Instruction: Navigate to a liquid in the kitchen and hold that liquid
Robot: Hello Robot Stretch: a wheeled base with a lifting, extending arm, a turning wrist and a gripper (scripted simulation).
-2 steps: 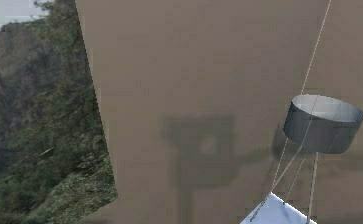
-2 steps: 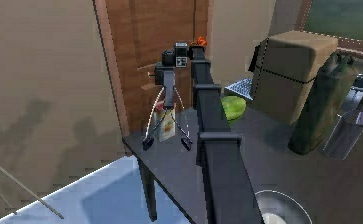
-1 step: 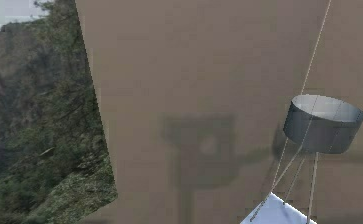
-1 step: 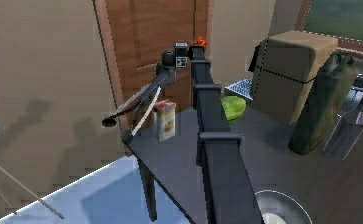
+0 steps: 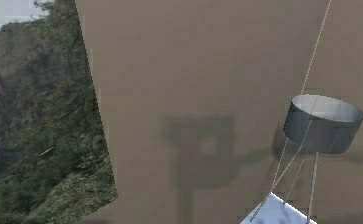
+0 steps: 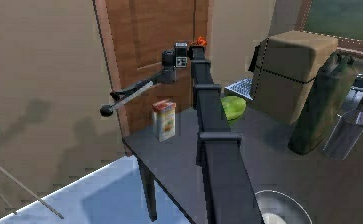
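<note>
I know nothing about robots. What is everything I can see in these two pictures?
table: one, dark, arm side view's middle
carton: one, orange and white, table's left part
round thing: one, green, on the table
box: one, tan with dark straps, table's right
tall container: one, dark green, right of the box
door: one, brown, behind the table
pot: one, grey, forward view's right
trees: several, green, forward view's left
arm: one, dark, rising from arm side view's bottom
gripper: one, dark, left of arm's far end

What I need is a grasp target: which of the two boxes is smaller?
The orange-and-white carton, upright on the table left of the arm; the tan box is far larger.
</note>
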